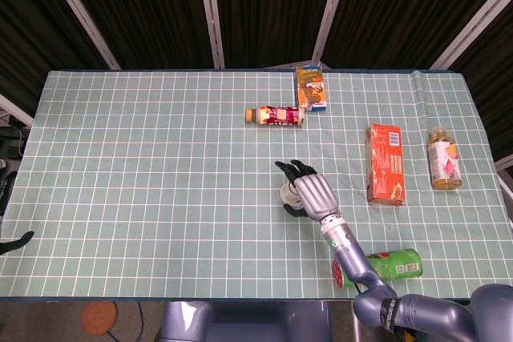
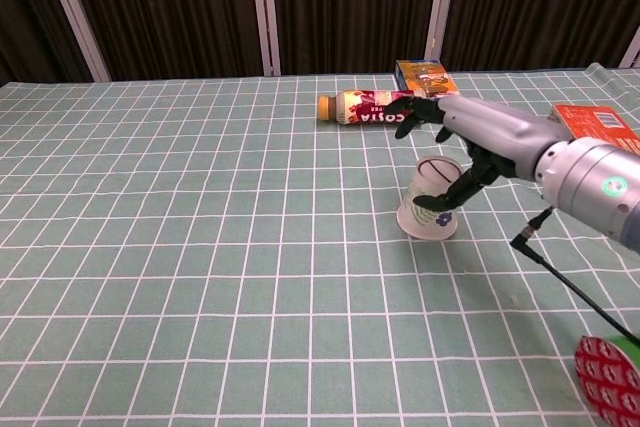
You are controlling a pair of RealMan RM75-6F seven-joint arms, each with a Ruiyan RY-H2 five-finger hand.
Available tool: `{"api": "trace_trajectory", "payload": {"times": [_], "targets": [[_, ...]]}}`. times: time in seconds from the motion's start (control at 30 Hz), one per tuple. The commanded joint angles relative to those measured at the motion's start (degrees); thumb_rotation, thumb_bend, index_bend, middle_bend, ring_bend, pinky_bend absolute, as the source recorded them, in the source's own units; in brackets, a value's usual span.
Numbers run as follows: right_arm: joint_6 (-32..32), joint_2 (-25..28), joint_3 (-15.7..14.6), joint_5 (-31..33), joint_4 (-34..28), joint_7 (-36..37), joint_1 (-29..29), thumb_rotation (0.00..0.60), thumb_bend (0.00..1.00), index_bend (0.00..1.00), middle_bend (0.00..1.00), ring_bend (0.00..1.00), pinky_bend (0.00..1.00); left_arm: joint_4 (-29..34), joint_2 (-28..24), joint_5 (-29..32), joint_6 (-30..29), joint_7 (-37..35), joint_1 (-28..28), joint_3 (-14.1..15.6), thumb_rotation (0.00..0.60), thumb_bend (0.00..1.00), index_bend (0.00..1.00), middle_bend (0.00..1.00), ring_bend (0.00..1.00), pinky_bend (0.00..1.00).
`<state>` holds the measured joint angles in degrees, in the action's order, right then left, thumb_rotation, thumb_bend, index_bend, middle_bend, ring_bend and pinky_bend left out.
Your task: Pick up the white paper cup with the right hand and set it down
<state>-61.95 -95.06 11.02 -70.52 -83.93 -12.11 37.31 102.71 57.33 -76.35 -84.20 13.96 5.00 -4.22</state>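
White paper cup (image 2: pixel 432 201) stands mouth-down on the table (image 2: pixel 200 247) just below the coffee bottle (image 2: pixel 362 107), and we read our right hand (image 2: pixel 470 137), fingers spread above its upturned base, as released after the set-down.

Matt white paper cup (image 2: pixel 430 209), glossy grey metal hand (image 2: pixel 470 147), matt checked tablecloth (image 2: pixel 180 247)

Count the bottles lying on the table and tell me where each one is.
2. The coffee bottle lies far-centre, just left of the small carton. The tea bottle lies near the right edge, right of the orange box. None seems hidden.
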Motion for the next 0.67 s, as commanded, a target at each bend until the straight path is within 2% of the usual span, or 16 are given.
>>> {"api": "trace_trajectory", "payload": {"times": [0.03,0.1,0.13,0.2,0.27,0.37,0.5,0.67], "targets": [[-2.9,3.8,-0.5,-3.6,-3.2,0.9,-1.4,0.600,0.18,0.08,0.16,0.08,0.17,0.0,-0.1,-0.2,-0.1,-0.3,-0.1,0.1,0.600,0.00,0.00,0.00,0.00,0.00],[-4.7,6.2,-1.1,-6.1,-4.2,1.2,-2.2,0.600,0.18,0.08,0.15,0.06,0.13,0.0,-0.2,-0.5,-0.2,-0.6,-0.2,0.1,0.600,0.00,0.00,0.00,0.00,0.00],[-7.8,9.4,-1.4,-8.8,-4.2,0.9,-3.5,0.600,0.16,0.07,0.14,0.05,0.10,0.0,-0.2,-0.8,-0.5,-0.9,-0.2,0.1,0.600,0.00,0.00,0.00,0.00,0.00],[-11.0,14.6,-3.0,-13.1,-4.9,4.2,-5.7,0.600,0.12,0.06,0.11,0.01,0.04,-0.4,-0.2,-1.6,-0.9,-1.5,-0.4,0.2,0.600,0.00,0.00,0.00,0.00,0.00],[-12.5,17.3,-3.7,-15.0,-4.5,6.7,-6.9,0.600,0.09,0.05,0.09,0.00,0.01,-0.6,-0.1,-2.1,-1.1,-1.9,-0.4,0.3,0.600,0.00,0.00,0.00,0.00,0.00],[-15.3,21.1,-4.5,-16.3,-3.6,8.9,-9.2,0.600,0.03,0.04,0.06,0.00,0.00,-1.0,0.0,-3.0,-1.6,-2.5,-0.6,0.3,0.600,0.00,0.00,0.00,0.00,0.00],[-18.3,25.2,-5.8,-16.5,-3.4,10.0,-12.8,0.600,0.00,0.01,0.01,0.00,0.00,-1.9,0.3,-3.8,-2.3,-3.3,-0.8,0.3,0.600,0.00,0.00,0.00,0.00,0.00],[-21.8,26.7,-7.4,-16.9,-2.4,10.0,-16.7,0.600,0.00,0.00,0.00,0.00,0.00,-4.2,1.4,-5.4,-3.6,-5.3,-0.7,-0.2,0.600,0.00,0.00,0.00,0.00,0.00]]}}
